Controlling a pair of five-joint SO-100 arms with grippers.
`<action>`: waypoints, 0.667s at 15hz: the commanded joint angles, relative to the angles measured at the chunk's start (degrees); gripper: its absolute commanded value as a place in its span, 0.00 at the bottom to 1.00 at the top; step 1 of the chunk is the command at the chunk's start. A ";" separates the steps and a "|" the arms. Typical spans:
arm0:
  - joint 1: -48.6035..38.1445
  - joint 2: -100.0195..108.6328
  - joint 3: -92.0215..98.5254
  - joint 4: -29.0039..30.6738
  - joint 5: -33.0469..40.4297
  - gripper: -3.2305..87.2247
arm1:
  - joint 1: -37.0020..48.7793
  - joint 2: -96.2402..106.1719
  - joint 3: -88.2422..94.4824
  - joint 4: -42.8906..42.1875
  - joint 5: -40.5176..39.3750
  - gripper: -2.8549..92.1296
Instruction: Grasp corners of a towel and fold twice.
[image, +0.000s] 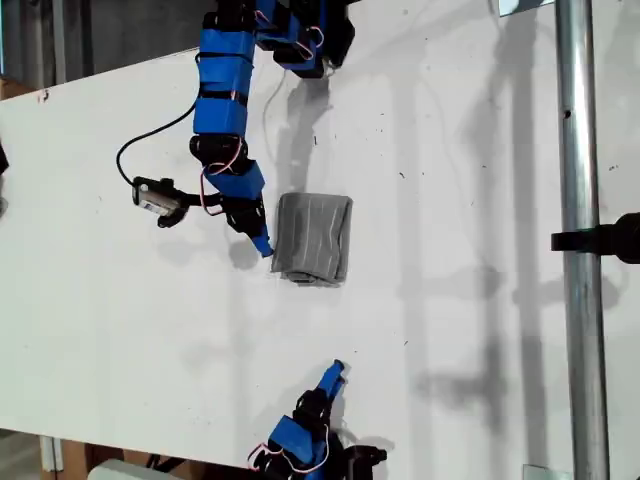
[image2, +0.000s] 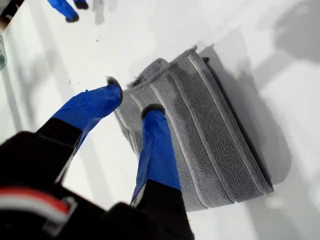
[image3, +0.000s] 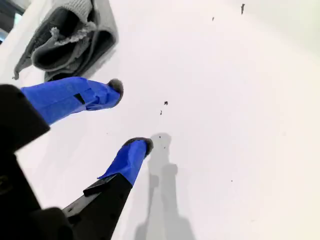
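The grey striped towel (image: 313, 238) lies folded into a small thick rectangle near the middle of the white table (image: 470, 150). My first gripper (image: 265, 248) stands open at the edge of the towel facing the exterior view's left. In the first wrist view one blue finger (image2: 156, 145) rests over the towel (image2: 210, 140) and the other is beside its edge, my first gripper (image2: 134, 100) holding nothing. My second gripper (image: 337, 371) is open over bare table near the exterior view's bottom, well apart from the towel (image3: 65, 35); my second gripper (image3: 129, 116) is empty.
A metal pole (image: 578, 250) with a black clamp (image: 612, 238) runs down the exterior view's right side. A black cable (image: 150, 140) loops beside the first arm toward the exterior view's left. The table's edge runs across the exterior view's upper left.
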 joint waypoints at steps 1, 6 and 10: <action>-0.88 0.26 0.79 -0.97 -2.20 0.24 | 1.05 16.52 8.70 0.88 -0.18 0.13; -3.34 0.26 1.23 0.53 3.52 0.21 | -0.88 77.17 63.11 13.36 15.21 0.03; -3.34 0.26 1.23 0.70 21.01 0.21 | -1.14 96.24 75.85 33.84 23.12 0.05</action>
